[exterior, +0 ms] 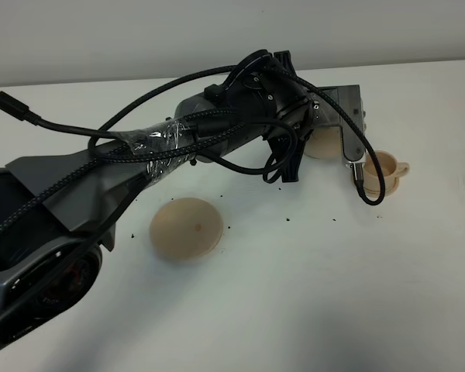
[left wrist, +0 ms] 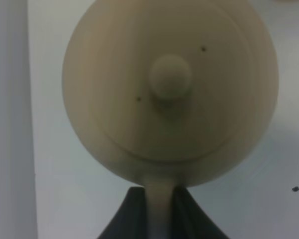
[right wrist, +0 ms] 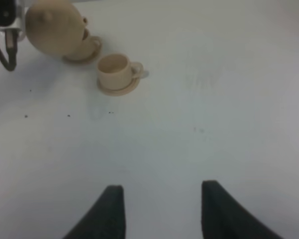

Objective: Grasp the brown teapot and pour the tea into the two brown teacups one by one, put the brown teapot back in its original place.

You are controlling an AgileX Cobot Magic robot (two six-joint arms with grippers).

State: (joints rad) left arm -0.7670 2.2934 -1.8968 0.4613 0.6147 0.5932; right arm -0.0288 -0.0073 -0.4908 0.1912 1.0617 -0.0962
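Left hand [left wrist: 159, 201] clamped on loop handle of squat pale tan teapot [left wrist: 169, 84], tilted over farther small tan teacup [right wrist: 91, 42], partly hiding it; second teacup [right wrist: 114, 69] just beside; right hand [right wrist: 162, 209] wide; flat tan disc [exterior: 186, 227] well apart

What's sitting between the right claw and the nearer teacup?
Between the right claw and that teacup there is only bare table with a few dark specks, shown in the right wrist view.

No text, label, brand, number or sign can be read in any view, nothing legible is seen on the brown teapot [left wrist: 169, 89], the teacup [right wrist: 113, 70], the flat saucer [exterior: 186, 227], the black arm [exterior: 217, 124]
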